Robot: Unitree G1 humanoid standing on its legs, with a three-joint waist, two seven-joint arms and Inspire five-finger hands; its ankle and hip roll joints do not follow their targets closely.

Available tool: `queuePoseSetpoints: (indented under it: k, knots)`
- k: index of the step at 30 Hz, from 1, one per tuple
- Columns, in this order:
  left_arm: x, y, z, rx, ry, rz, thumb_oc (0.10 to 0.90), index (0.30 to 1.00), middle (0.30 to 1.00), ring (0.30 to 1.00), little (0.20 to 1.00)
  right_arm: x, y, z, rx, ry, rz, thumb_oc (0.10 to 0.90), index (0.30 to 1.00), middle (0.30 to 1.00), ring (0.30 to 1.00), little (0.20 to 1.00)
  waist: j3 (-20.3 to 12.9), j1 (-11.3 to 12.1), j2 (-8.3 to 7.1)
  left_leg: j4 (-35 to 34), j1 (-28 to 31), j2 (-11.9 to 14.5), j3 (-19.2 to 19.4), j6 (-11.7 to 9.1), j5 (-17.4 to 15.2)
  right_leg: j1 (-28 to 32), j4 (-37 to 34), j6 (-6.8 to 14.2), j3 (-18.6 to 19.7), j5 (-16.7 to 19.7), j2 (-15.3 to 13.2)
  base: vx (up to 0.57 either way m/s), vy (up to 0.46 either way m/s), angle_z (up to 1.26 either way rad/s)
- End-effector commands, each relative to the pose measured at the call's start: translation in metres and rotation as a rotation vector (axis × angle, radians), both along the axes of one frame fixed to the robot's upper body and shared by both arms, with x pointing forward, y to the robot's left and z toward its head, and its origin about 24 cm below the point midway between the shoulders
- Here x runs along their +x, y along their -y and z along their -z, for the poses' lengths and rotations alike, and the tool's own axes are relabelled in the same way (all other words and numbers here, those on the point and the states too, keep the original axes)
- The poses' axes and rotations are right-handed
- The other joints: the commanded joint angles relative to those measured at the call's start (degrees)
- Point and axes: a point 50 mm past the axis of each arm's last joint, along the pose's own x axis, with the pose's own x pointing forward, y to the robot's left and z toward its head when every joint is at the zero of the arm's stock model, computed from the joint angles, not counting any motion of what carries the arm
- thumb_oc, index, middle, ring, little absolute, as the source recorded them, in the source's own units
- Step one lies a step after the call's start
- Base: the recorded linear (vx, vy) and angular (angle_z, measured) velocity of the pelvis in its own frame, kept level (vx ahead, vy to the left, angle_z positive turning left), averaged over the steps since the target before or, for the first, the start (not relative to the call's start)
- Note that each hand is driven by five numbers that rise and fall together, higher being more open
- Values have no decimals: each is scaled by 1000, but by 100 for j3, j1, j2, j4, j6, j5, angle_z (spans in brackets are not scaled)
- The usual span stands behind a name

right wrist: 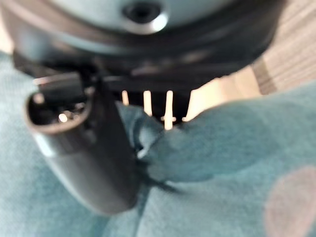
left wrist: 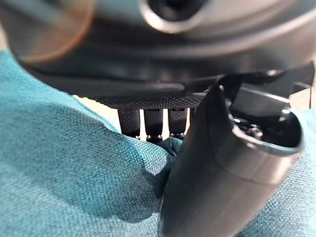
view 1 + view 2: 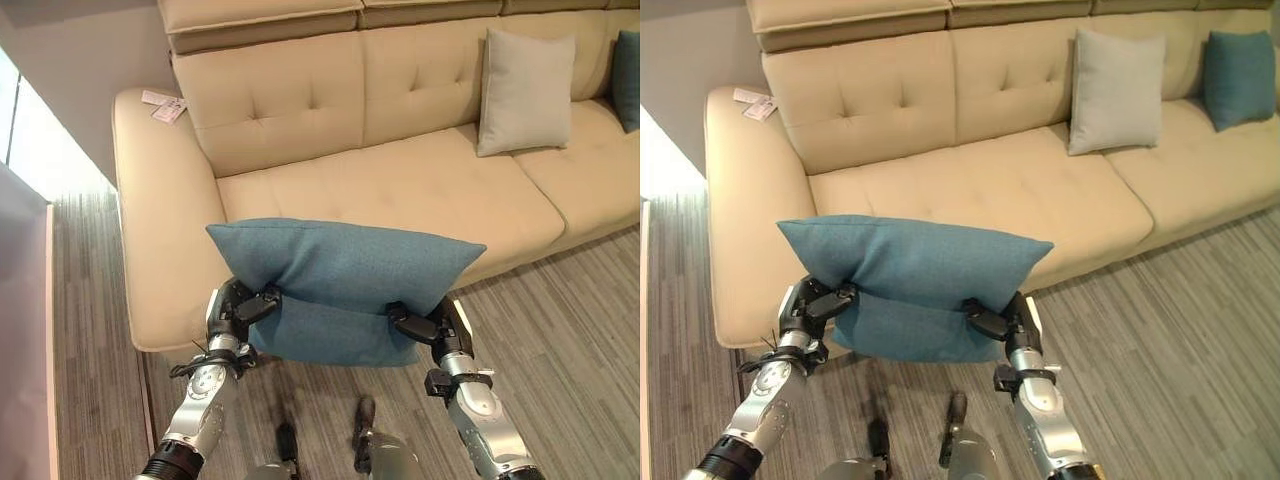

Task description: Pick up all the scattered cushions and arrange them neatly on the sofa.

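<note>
Left eye view: both hands, left hand [image 3: 237, 308] and right hand [image 3: 428, 322], pinch the blue cushion [image 3: 340, 285] with their fingers before the sofa [image 3: 400, 180]; grey cushion [image 3: 523, 90] and teal cushion [image 3: 1238, 76] already sit there.

teal cushion [image 3: 340, 285] held aloft, grey cushion [image 3: 523, 90] upright on sofa [image 3: 420, 180]

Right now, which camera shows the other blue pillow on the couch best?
The right eye view: the far blue cushion shows whole against the sofa backrest. The left eye view shows a sliver at the frame edge. The wrist views show the held cushion.

Tufted beige sofa [image 3: 400, 130] — striped grey wood-look floor [image 3: 560, 340], grey wall [image 3: 80, 60]
</note>
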Motion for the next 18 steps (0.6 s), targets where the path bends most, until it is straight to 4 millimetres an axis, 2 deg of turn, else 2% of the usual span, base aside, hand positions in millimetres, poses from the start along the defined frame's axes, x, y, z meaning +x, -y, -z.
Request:
queuePoseSetpoints:
  k: [1, 2, 5, 6, 7, 8, 9, 10, 11, 13, 14, 15, 16, 17, 18]
  knots:
    - [8, 59, -61, -42, 349, 297, 400, 300, 300, 300, 300, 17, -32, -73, 40, 382, -173, 400, 300, 300, 300, 300, -550, -78, 11, 363, 435, 116, -319, -374, -1091, 394, -234, 190, 44, 182, 141, 142, -101, 50]
    - [8, 59, -60, -43, 349, 298, 400, 300, 300, 300, 300, 16, -32, -73, 40, 382, -173, 400, 300, 300, 300, 300, -548, -82, 14, 362, 440, 119, -326, -374, -1092, 404, -240, 190, 37, 183, 141, 289, -225, 53]
    - [4, 65, -53, -94, 320, 307, 400, 300, 300, 300, 300, 13, -25, -69, 19, 365, -169, 400, 300, 300, 300, 300, -715, -140, 55, 617, 567, 375, -418, -626, -1242, 750, -258, 33, -114, 127, 218, 234, -226, 16]
    - [4, 65, -53, -94, 320, 308, 400, 300, 300, 300, 300, 12, -25, -69, 19, 364, -169, 400, 300, 300, 300, 300, -713, -148, 62, 636, 560, 383, -428, -630, -1253, 758, -262, 30, -126, 125, 222, 159, -250, 19]
    - [4, 69, -53, -108, 315, 314, 400, 300, 300, 300, 300, 12, -22, -69, 13, 363, -164, 400, 300, 300, 300, 300, -653, -132, 52, 1557, 234, 572, -483, -775, -1028, 973, -272, -129, -204, 8, 271, 85, -182, 17]
    - [4, 69, -53, -108, 315, 314, 400, 300, 300, 300, 300, 12, -22, -69, 13, 363, -164, 400, 300, 300, 300, 300, -655, -147, 64, 1634, 184, 589, -506, -783, -1061, 970, -275, -137, -225, 9, 281, 144, -327, 32]
    - [5, 72, -54, -120, 319, 320, 400, 300, 300, 300, 300, 12, -18, -71, 10, 366, -155, 400, 300, 300, 300, 300, -588, -106, 13, 2494, -269, 694, -533, -853, -804, 1214, -385, -277, -332, -120, 329, 51, -154, 32]
    - [5, 72, -54, -120, 319, 320, 400, 300, 300, 300, 300, 12, -18, -71, 10, 366, -155, 400, 300, 300, 300, 300, -588, -119, 23, 2543, -304, 706, -554, -859, -821, 1214, -393, -283, -349, -117, 339, 143, -249, 37]
    - [6, 74, -56, -129, 326, 323, 400, 300, 300, 300, 300, 11, -15, -70, 18, 359, -140, 400, 300, 300, 300, 300, -561, -82, -11, 2785, -585, 730, -520, -786, -742, 1403, -517, -372, -382, -239, 389, 128, -156, 15]
    - [6, 75, -56, -128, 324, 326, 400, 300, 300, 300, 300, 11, -14, -70, 25, 359, -132, 400, 300, 300, 300, 300, -536, -63, -46, 2842, -777, 658, -541, -739, -815, 1482, -556, -380, -399, -274, 384, 143, -131, 16]
    - [5, 77, -54, -125, 315, 333, 400, 300, 300, 300, 300, 9, -10, -69, 26, 358, -123, 400, 300, 300, 300, 300, -526, -32, -102, 2554, -1014, 513, -470, -639, -1016, 1615, -622, -356, -404, -347, 377, 113, -54, 22]
    - [5, 77, -54, -125, 314, 334, 400, 300, 300, 300, 300, 9, -10, -69, 26, 358, -123, 400, 300, 300, 300, 300, -535, -39, -109, 2540, -1014, 499, -473, -632, -1011, 1612, -620, -350, -410, -353, 364, 231, -95, 24]
    - [6, 77, -53, -112, 307, 333, 400, 300, 300, 300, 300, 8, -9, -68, 23, 354, -113, 400, 300, 300, 300, 300, -527, 15, -87, 2113, -1213, 336, -444, -582, -840, 1677, -636, -352, -437, -401, 443, 126, -35, 18]
    - [6, 77, -53, -112, 307, 333, 400, 300, 300, 300, 300, 8, -9, -68, 22, 354, -113, 400, 300, 300, 300, 300, -531, 9, -92, 2085, -1200, 323, -447, -579, -829, 1678, -635, -349, -442, -407, 433, 182, -47, 25]
    - [7, 77, -54, -109, 309, 331, 400, 300, 300, 300, 300, 8, -9, -68, 21, 357, -107, 400, 300, 300, 300, 300, -519, 60, -79, 1874, -1328, 226, -471, -575, -683, 1748, -655, -346, -384, -444, 498, 175, -31, 18]
